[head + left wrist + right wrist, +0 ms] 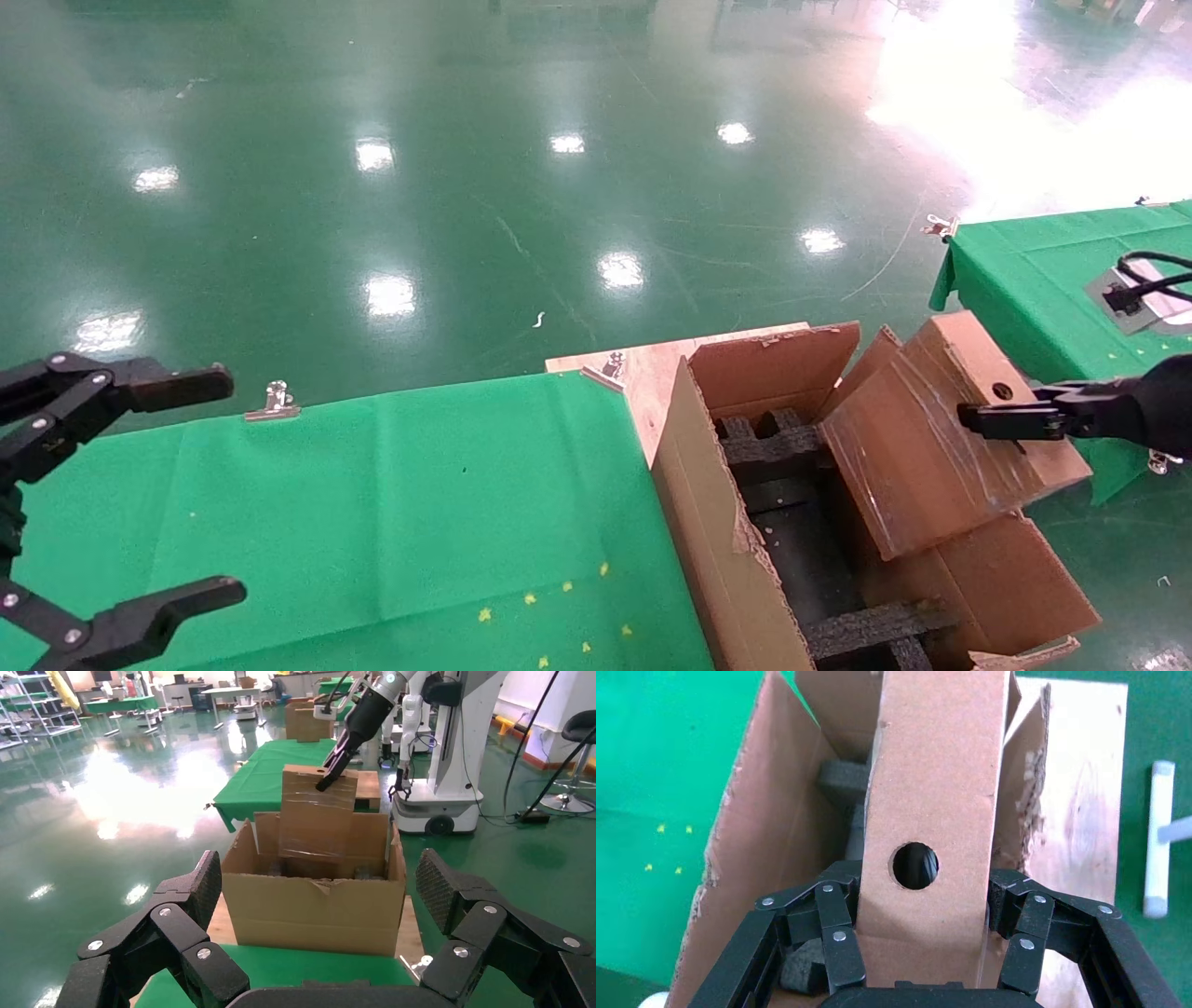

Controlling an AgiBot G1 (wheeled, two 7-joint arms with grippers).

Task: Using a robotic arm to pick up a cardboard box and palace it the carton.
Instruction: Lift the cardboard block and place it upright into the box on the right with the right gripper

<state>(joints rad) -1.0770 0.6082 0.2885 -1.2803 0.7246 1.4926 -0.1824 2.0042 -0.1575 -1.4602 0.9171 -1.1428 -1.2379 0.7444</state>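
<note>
My right gripper [973, 419] is shut on the cardboard box [931, 447], a flat brown box wrapped in clear tape. Its fingers [838, 941] clamp both sides of the end with the round hole. The box [933, 776] hangs tilted, its lower end down inside the open carton [708, 522], above the black foam inserts [792, 466]. The left wrist view shows my right arm [383, 685] holding the box [316, 808] upright in the carton [316, 910]. My left gripper [228, 485] is open and empty over the green table, far left.
The carton stands on a wooden board [643, 368] at the right end of the green-clothed table [372, 503]. A second green table [1024, 270] lies to the right, shiny green floor beyond. Metal clips [275, 401] hold the cloth at the table edge.
</note>
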